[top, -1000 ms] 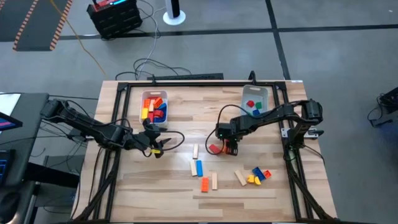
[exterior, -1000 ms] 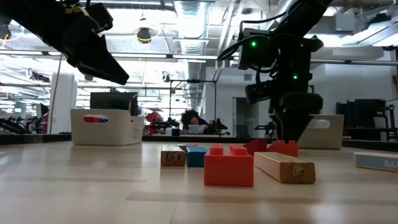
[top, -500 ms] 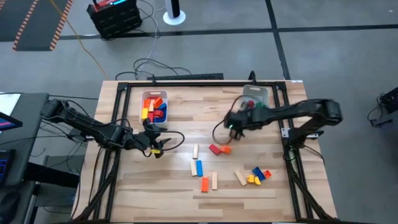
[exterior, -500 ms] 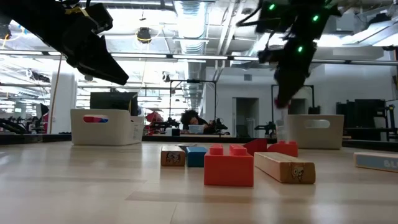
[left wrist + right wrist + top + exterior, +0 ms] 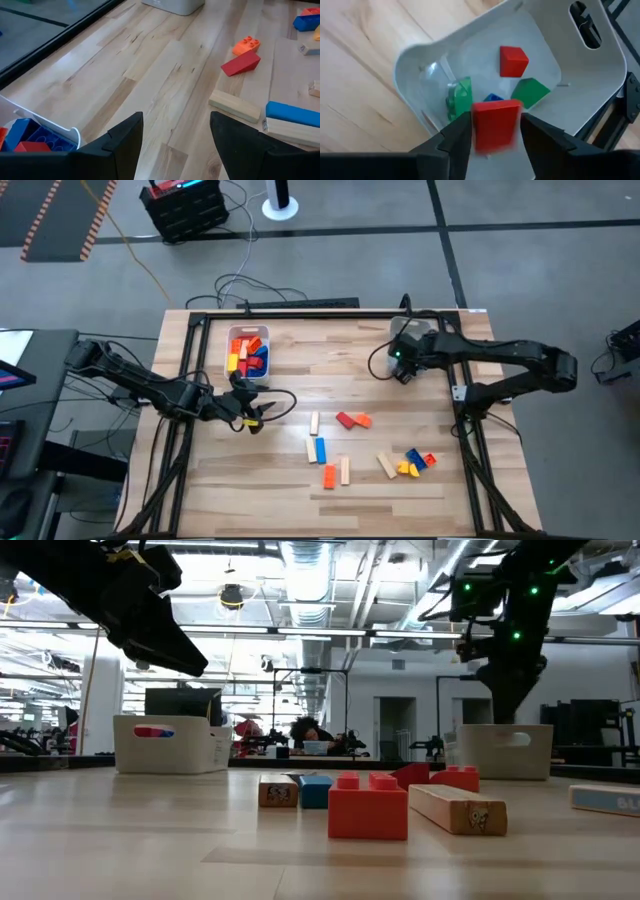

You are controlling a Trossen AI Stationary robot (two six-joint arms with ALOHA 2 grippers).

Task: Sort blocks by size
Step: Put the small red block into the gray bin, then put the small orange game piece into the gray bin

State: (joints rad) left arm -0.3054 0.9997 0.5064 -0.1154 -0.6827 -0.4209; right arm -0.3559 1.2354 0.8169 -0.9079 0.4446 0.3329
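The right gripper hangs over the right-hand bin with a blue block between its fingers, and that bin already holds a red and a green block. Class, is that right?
Not quite: the block between the right gripper's fingers is red, not blue, as the right wrist view shows. It does hang over the right-hand bin, which holds a red block and a green block.

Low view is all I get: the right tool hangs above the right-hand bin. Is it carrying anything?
Observer: The right wrist view shows a red block at the right tool, over the bin. I can't tell whether it is gripped.
Operator: What's inside that bin?
Observer: A red cube, green blocks and a blue one.
Operator: And the left tool?
Observer: The left tool is open and empty, beside the other bin.
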